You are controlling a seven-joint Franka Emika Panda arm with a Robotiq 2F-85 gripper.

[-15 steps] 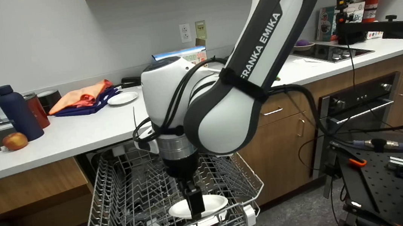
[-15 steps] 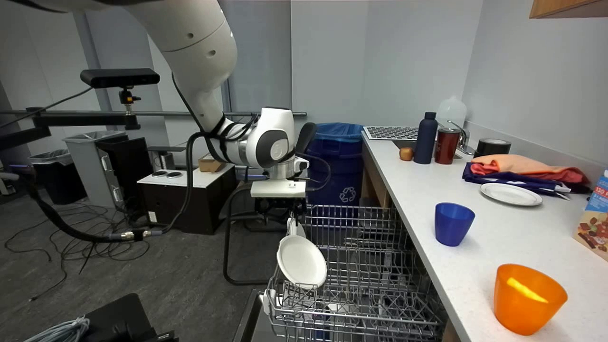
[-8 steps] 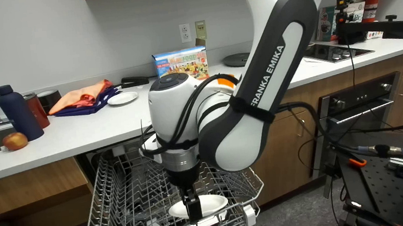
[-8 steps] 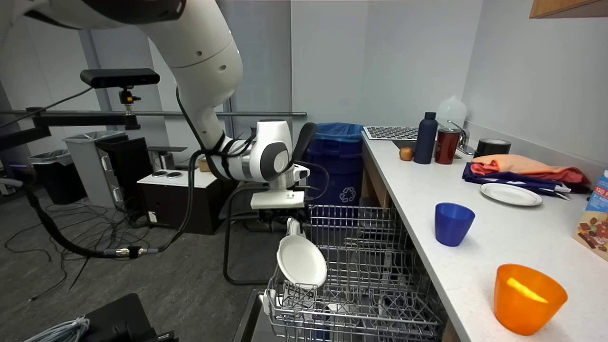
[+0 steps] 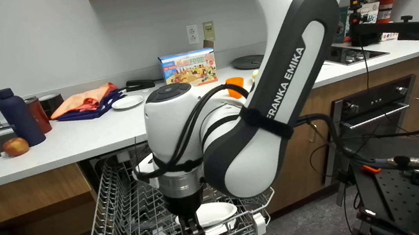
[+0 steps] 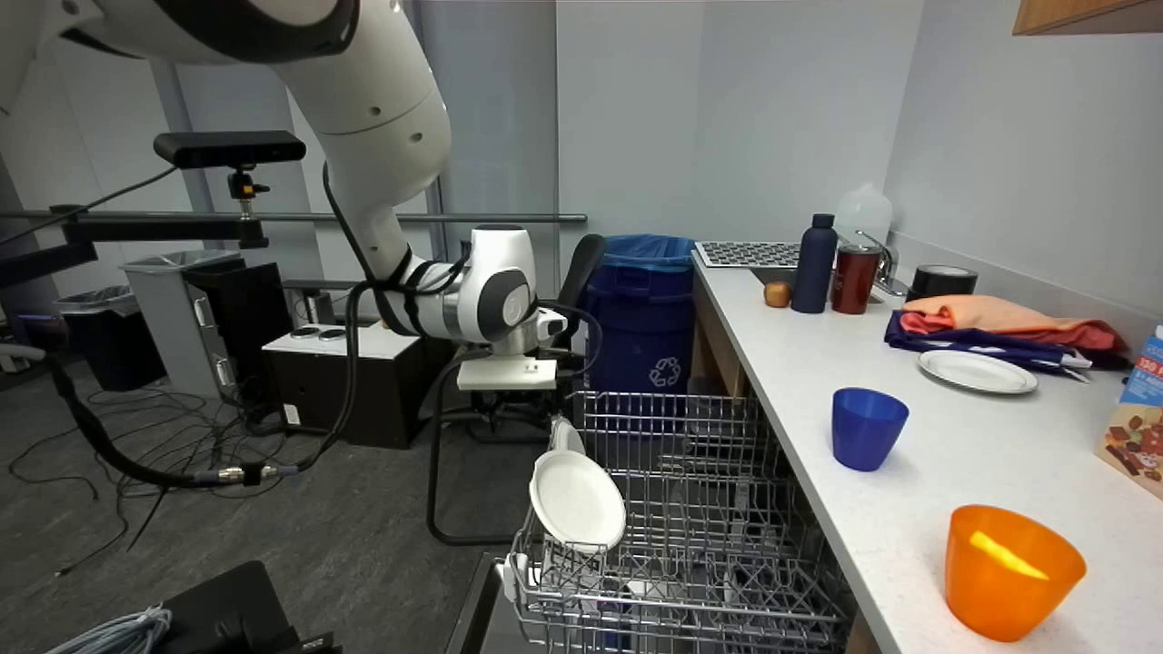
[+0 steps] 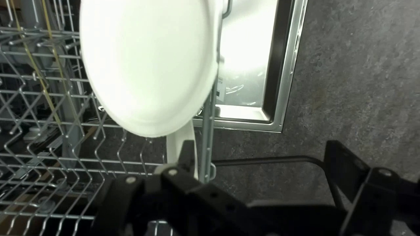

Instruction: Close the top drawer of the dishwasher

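"One top drawer (image 6: pixel 672 472), grey wire, extended from the dishwasher (image 5: pixel 96 164), out past the edge of the counter (image 6: pixel 800 381). Contents?"

"Two white plates (image 5: pixel 218 212), toward the drawer's front."

"Present at that front?"

"One gripper (image 7: pixel 264 157), black, its two fingers (image 7: pixel 343 170) wide apart. Between them, in the wrist view, runs the front rail (image 7: pixel 207 141), close to one finger and well away from the other. Contact with the rail: unclear."

"Carried by?"

"One white-and-black arm (image 5: pixel 287 69), slanting down from above in both exterior views."

"Underneath?"

"One dishwasher door (image 7: pixel 246 59), lowered, its inner face bright steel, partly seen beyond the rail."

"Counter goods?"

"One blue cup (image 6: pixel 868 429), in an exterior view. In both exterior views: one orange cup (image 6: pixel 1013 581); one dark-blue bottle (image 6: pixel 814 265); one red tumbler (image 6: pixel 856 280), just beside the bottle; one apple (image 6: pixel 777 293), near the bottle; one small white plate (image 6: pixel 977 371); one orange cloth (image 6: pixel 1008 316), rumpled, on top of a dark-blue cloth (image 6: pixel 954 339); one printed box (image 5: pixel 190 67), standing upright."
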